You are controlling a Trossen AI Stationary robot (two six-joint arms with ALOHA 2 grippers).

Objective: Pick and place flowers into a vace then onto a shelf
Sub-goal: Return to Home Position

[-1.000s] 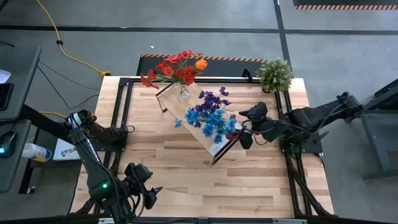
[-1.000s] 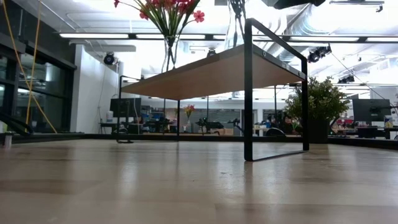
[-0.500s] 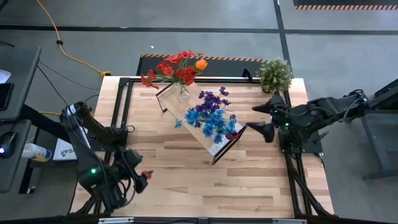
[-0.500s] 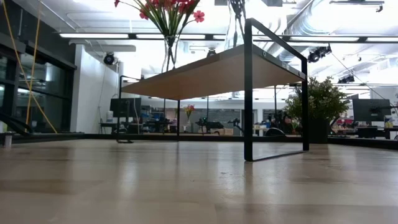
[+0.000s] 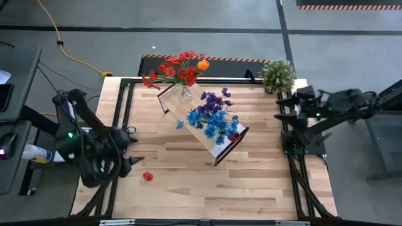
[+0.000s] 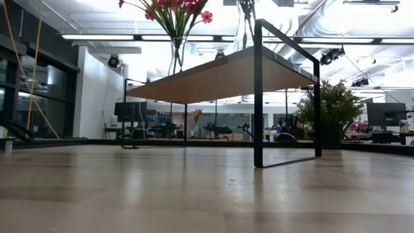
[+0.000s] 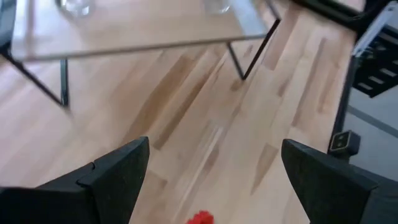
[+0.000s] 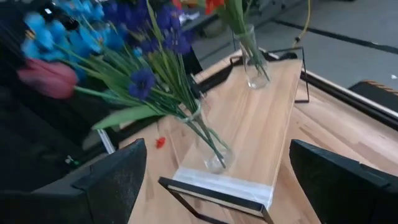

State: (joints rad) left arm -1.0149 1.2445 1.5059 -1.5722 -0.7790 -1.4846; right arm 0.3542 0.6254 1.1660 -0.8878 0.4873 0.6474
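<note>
On the shelf [image 5: 176, 107], mid-worktop [image 5: 207, 194], both vases [image 8: 255, 67] w/ flowers [image 5: 212, 118] stand, so placing looks done; step now is homing. Left gripper [image 7: 214, 148] (by the left edge) and right gripper [image 8: 217, 148] at the right edge are both splayed, empty. Next: tuck arms clear of shelf. Stray red bloom [image 5: 147, 176] lies near left arm; plant [image 5: 277, 74] near right.

no readable text, no legible labels, brands, numbers or signs

Grey floor [image 5: 188, 31], yellow cable [image 5: 80, 61], ceiling strip lights [image 6: 116, 37], tall dark windows [image 6: 19, 97], perhaps desks [image 6: 213, 133] with monitors behind
</note>
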